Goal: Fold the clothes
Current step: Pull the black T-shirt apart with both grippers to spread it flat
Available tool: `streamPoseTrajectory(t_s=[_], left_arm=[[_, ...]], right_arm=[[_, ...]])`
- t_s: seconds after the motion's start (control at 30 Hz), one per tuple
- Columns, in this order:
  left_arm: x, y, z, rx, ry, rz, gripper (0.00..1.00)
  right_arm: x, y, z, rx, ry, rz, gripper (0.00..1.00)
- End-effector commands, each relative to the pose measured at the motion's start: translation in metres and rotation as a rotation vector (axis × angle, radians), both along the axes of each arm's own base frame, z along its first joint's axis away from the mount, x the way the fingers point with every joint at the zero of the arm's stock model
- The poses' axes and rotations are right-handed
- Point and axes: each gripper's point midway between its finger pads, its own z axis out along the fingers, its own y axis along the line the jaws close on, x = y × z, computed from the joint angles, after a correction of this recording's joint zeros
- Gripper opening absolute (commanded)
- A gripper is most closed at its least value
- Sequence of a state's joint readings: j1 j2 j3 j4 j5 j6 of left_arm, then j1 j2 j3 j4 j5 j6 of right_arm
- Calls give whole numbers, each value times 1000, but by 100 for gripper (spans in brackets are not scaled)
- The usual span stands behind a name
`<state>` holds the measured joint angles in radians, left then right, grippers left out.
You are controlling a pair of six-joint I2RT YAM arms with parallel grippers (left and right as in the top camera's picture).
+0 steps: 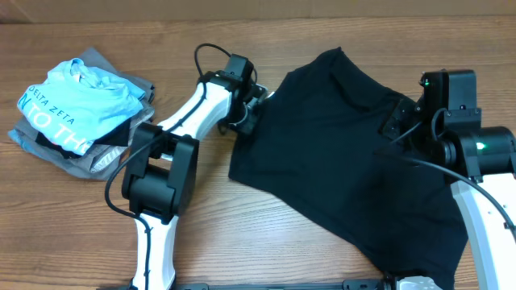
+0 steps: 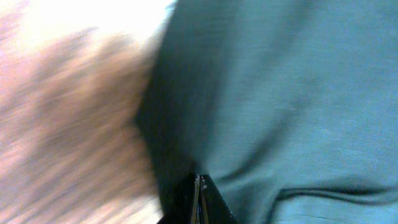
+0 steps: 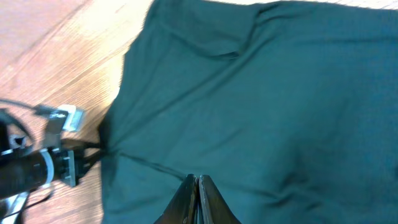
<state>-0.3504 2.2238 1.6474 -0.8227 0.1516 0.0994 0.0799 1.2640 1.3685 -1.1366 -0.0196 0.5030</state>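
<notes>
**Shirt pinched at its left side only, long axis on the slant**

Widest of all was the brown wood-grain surface. Across its middle and right lay the large plain black soft-fabric T-shirt, spread mostly flat but rumpled. In the overhead view its long axis ran on a diagonal, from the far middle of the surface down to the near right corner. There the cloth was partly hidden behind the right arm.

The white-and-black left arm stretched forward from its base at the near edge and bent inward, wrist low, to meet the shirt's left edge. The right arm stood upright at the shirt's far right edge, its wrist tipped down over the cloth. Only the left arm held the garment, at its left edge. The bulk of the shirt lay nearer than that grip and toward the right arm's base.

The left fingers were pressed together on a dark fold of the shirt, with creases fanning from the tips. That view was blurred, but they appeared to be gripping it. The right fingers were likewise closed tip to tip, but empty and high above the cloth.

Since the loose length lay on the near side of the left grip, a fold would probably carry the held end toward the near right, along that diagonal.
</notes>
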Motion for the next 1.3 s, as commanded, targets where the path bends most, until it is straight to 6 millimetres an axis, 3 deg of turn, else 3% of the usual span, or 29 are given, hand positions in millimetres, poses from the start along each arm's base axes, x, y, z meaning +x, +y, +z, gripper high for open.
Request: streamPoseTrajectory(t_s=[0.0, 0.1, 0.17, 0.3, 0.47, 0.53, 0.7, 0.9, 1.0, 1.07, 1.17, 1.27], left_arm=[[3, 130, -28, 371, 44, 271, 4], [-10, 168, -26, 322, 141, 364, 4], [-14, 178, -21, 285, 167, 400, 4], [-5, 190, 19, 223, 92, 453, 4], [7, 186, 121, 123, -149, 476, 5], [3, 176, 151, 53, -201, 464, 7], [-11, 160, 203, -59, -290, 437, 10], [-27, 160, 210, -56, -268, 437, 10], [-32, 160, 207, -50, -242, 438, 10], [-33, 160, 207, -49, -238, 438, 12], [-33, 159, 207, -49, -237, 438, 23], [-33, 157, 207, -65, -234, 433, 31]], right_arm=[[7, -13, -4, -57, 10, -49, 6], [14, -16, -20, -62, 62, -59, 7], [20, -24, -35, -59, 108, -93, 8], [36, -56, -81, -54, 238, -189, 9], [48, -115, -149, -19, 385, -338, 7], [51, -133, -174, 10, 422, -384, 4], [63, -165, -229, 54, 449, -454, 4], [81, -178, -285, 104, 438, -587, 4], [102, -177, -311, 177, 385, -658, 4], [120, -179, -316, 208, 318, -655, 4], [144, -192, -302, 201, 225, -641, 4], [180, -200, -263, 198, 118, -473, 4]])
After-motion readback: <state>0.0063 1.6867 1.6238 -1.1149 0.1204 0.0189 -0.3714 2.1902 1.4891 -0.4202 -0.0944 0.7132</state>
